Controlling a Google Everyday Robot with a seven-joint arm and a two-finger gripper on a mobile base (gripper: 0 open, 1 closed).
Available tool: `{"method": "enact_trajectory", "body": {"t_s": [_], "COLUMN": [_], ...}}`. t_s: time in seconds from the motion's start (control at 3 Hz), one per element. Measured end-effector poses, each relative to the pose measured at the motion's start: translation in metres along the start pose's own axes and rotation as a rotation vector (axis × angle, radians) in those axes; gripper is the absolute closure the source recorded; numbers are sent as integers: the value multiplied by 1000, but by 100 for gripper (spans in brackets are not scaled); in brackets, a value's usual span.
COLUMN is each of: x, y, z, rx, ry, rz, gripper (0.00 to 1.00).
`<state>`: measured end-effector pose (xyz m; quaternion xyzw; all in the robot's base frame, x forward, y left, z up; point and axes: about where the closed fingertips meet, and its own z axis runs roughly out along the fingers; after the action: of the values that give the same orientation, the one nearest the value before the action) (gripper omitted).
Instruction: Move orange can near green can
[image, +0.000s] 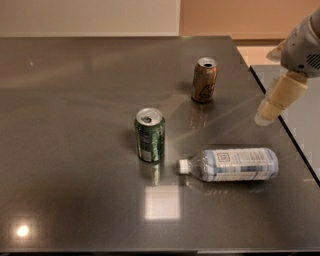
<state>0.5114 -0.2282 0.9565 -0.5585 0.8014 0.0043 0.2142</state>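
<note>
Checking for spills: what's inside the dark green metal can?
On the upright dark green metal can, only a dark opening shows in its silver top; contents are hidden. The gripper hangs at the right edge of the table.

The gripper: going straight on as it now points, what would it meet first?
Probably the clear plastic bottle lying on its side; the cream gripper at right points down-left toward it, but depth is unclear.
</note>
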Motion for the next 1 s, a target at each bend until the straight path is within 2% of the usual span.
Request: {"method": "enact_trajectory", "body": {"t_s": [0.33, 1.0], "x": [-12, -42], "y": [-26, -65], "z": [18, 65], "rx": [23, 17], "ry": [-59, -167], "rz": [23, 87], "gripper": [0, 0]}}
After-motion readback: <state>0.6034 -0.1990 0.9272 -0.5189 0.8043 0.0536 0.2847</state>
